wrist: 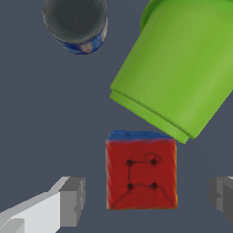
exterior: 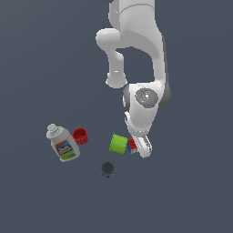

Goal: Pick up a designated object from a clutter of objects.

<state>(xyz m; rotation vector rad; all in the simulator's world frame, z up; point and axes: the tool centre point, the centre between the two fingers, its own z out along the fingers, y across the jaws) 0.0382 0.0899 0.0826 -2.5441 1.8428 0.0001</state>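
The puzzle cube (wrist: 141,175) shows a red gridded face and a blue edge in the wrist view. It sits between my two grey fingertips (wrist: 73,202), with a gap on each side. My gripper (wrist: 148,200) is open and low around it. In the exterior view the cube (exterior: 132,145) is partly hidden behind my gripper (exterior: 139,148), right beside the lime-green cylinder (exterior: 118,144). The cylinder (wrist: 177,68) lies on its side, almost touching the cube.
A blue can with a dark round top stands near the cylinder and also shows in the wrist view (wrist: 76,22). A white labelled bottle (exterior: 63,143) and a red cap (exterior: 80,135) lie at the exterior view's left. The floor is plain grey.
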